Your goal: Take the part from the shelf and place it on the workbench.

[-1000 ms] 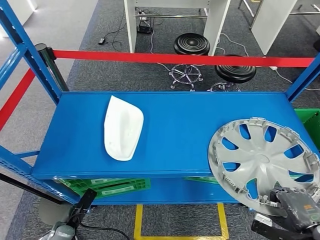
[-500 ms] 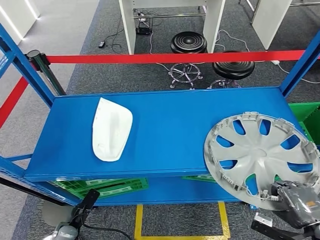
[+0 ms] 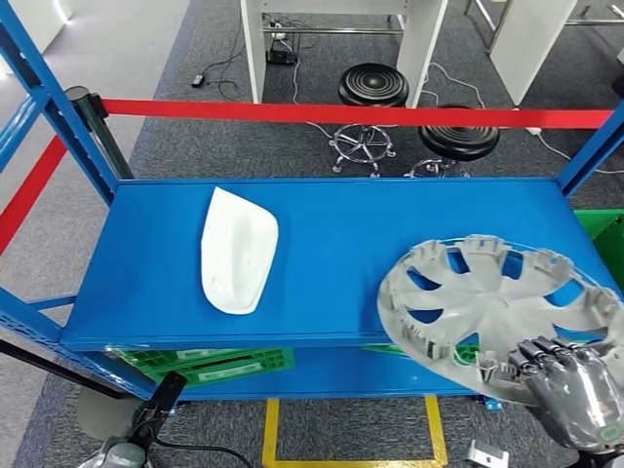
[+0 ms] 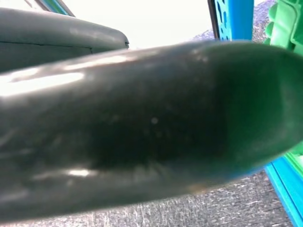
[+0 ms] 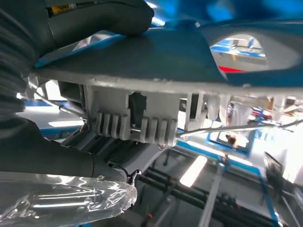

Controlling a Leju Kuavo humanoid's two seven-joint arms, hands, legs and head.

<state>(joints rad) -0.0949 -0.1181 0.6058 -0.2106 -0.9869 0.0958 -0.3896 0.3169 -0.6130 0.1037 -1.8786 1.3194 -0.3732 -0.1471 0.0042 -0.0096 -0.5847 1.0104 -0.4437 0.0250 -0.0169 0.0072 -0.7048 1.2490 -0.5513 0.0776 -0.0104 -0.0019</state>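
CHANGE: wheel cover (image 3: pixel 489 312) now tipped flatter, lifted off the blue shelf (image 3: pixel 331 253), near rim out past its front edge | RIGHT robot hand (image 3: pixel 570 390) gripping near rim | LEFT robot hand: state unclear | NEXT: carry to bench, likely

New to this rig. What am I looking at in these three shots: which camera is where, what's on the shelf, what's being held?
It is a two-armed humanoid robot. The wide shot is from its head, looking down at a blue shelf. The other two come from cameras at its wrists. The right hand grips the edge of a grey wheel cover, tilted at the shelf's front edge; the right wrist view shows that rim close up. A white moulded part lies flat on the shelf. The left wrist view is mostly a blurred dark shape, so that hand's state is unclear.
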